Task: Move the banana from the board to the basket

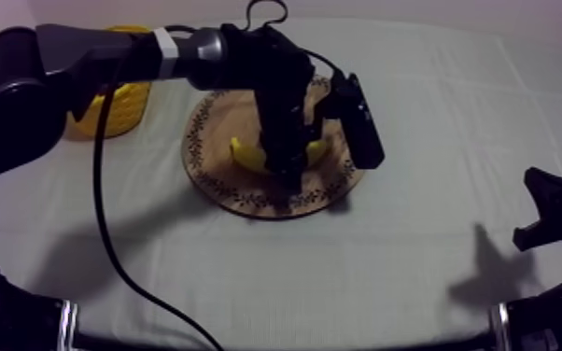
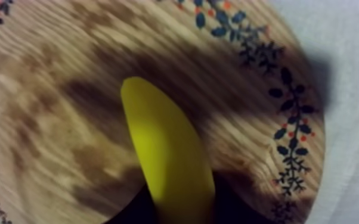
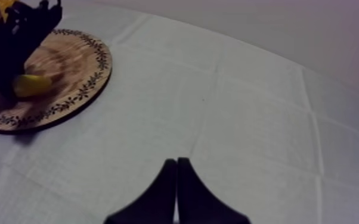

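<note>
Nearest, at the right edge of the table (image 1: 341, 271), the right gripper (image 3: 176, 184) rests idle, its fingers pressed together on nothing. Mid-table, the left gripper (image 1: 287, 173) stands over the round wooden board (image 1: 238, 191), fingers closed round the banana (image 2: 167, 161), which sits on or barely above the wood. Farther off to the left is the yellow basket (image 1: 126, 107). The grasp looks made; next should come a clean lift, then a carry to the basket.
</note>
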Robot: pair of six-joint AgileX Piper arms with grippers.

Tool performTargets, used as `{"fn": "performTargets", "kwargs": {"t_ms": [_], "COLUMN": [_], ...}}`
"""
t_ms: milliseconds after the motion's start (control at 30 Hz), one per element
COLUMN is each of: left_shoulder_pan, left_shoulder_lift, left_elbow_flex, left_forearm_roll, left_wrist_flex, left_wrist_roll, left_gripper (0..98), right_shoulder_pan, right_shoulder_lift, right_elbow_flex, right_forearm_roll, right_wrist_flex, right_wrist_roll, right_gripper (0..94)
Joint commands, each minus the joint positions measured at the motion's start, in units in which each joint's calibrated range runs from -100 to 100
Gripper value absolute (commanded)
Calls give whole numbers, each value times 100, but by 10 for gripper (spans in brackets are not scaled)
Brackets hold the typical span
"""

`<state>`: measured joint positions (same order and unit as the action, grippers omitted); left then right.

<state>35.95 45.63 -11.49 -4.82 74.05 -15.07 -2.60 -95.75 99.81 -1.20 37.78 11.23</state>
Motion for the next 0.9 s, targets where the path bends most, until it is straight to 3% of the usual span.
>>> {"fn": "performTargets", "kwargs": {"t_ms": [0,233,467,867], "left_shoulder_pan": [-13,-138,-392,-1159], "left_shoulder_lift": [-161,-1292,-2839,-4753], "left_elbow_flex": [83,632,1151,1721], "left_forearm_roll": [13,-3,8,-17], "left_wrist_flex": [23,68,622,1470], "left_wrist_roll": [15,143,359,1146], "left_gripper": [207,211,236,251], "right_shoulder_pan": [0,0,0,0], "right_shoulder_lift": [0,0,0,0], "right_elbow_flex": [-3,-3,-3,-3], "right_forearm_roll": [1,1,1,1], "right_wrist_flex": [-4,-4,-4,-4], "right_wrist_roll": [-2,-2,-2,-2], "right_gripper": [3,3,3,3]}}
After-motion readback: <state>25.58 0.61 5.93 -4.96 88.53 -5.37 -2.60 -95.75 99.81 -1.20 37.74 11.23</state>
